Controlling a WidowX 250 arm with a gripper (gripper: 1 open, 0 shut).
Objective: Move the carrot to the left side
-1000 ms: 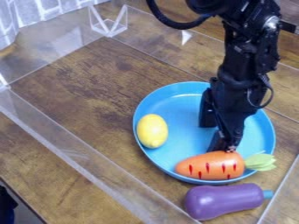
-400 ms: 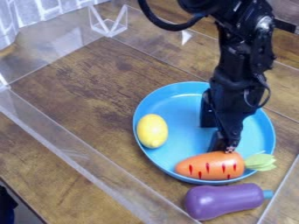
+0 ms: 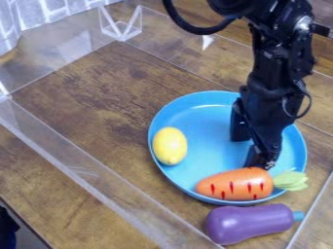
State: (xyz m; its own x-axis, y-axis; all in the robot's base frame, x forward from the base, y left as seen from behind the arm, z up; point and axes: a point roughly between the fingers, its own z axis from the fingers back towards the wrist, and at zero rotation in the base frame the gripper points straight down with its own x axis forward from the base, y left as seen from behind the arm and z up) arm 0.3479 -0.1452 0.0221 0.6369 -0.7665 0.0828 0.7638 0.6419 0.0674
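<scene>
Your blue plate point(image 3: 166, 173), lower centre-right of frame, had the carrot point(image 3: 235, 184) at its bottom rim. Your claw point(image 3: 256, 163) was just above, wide open, holding nothing. Carrot prob. light, smooth; best gripped mid-body, not leaves.

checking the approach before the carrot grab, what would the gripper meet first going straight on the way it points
Probably the carrot, just below the gripper near its leafy end, or else the blue plate just behind it; one view leaves depth unclear.
</scene>
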